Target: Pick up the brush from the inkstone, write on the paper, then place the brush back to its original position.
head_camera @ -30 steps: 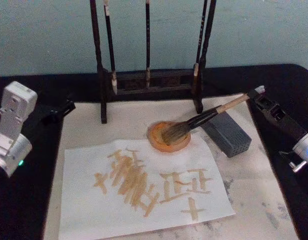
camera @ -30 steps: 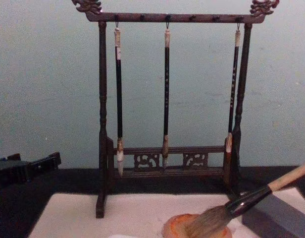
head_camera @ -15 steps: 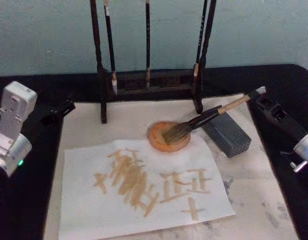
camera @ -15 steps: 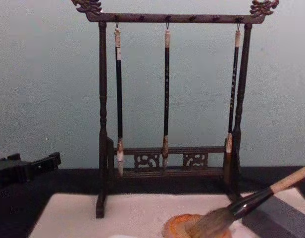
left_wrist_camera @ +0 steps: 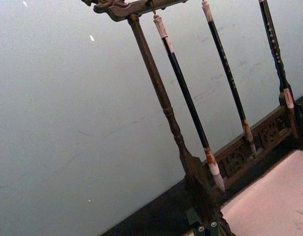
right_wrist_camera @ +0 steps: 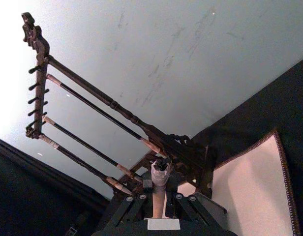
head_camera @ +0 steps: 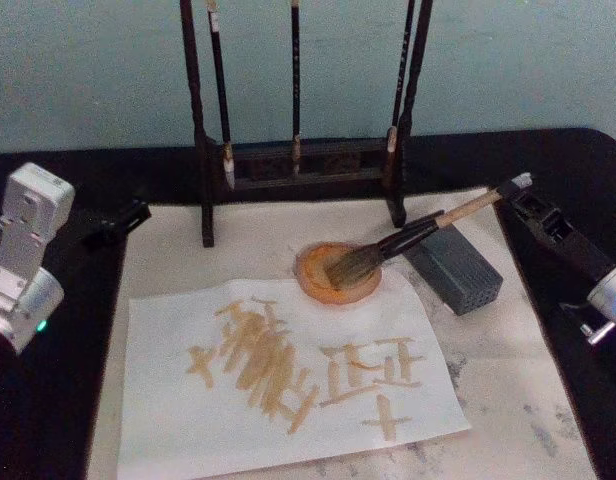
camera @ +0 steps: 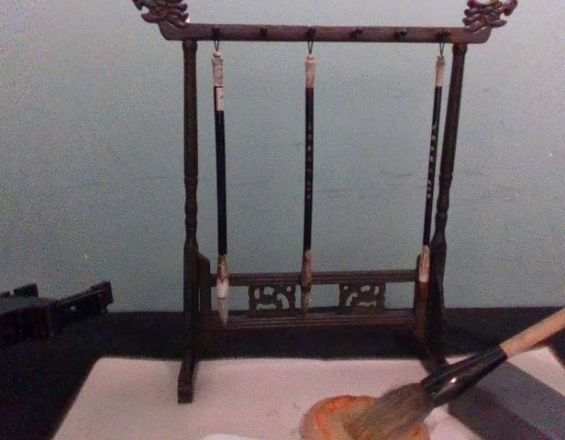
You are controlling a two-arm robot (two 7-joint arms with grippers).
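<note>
The brush [head_camera: 388,245] lies tilted, its bushy bristle head resting in the round orange inkstone [head_camera: 313,272] and its tan handle rising to the right. My right gripper [head_camera: 523,195] is shut on the top end of the handle; the right wrist view shows the handle [right_wrist_camera: 159,194] clamped between the fingers. In the chest view the brush [camera: 448,380] dips into the inkstone [camera: 328,417] at the bottom edge. The white paper [head_camera: 168,420] lies in front of the inkstone, covered with tan brush strokes. My left gripper [head_camera: 118,222] hovers open off the mat's left edge, far from the brush.
A dark wooden brush rack [head_camera: 298,160] with three slim hanging brushes stands behind the inkstone. A grey rectangular block [head_camera: 453,265] lies under the brush handle, right of the dish. A cream felt mat [head_camera: 528,400] covers the black table.
The brush head has not shifted within the inkstone, and the handle sits at the same height. The left arm has barely moved.
</note>
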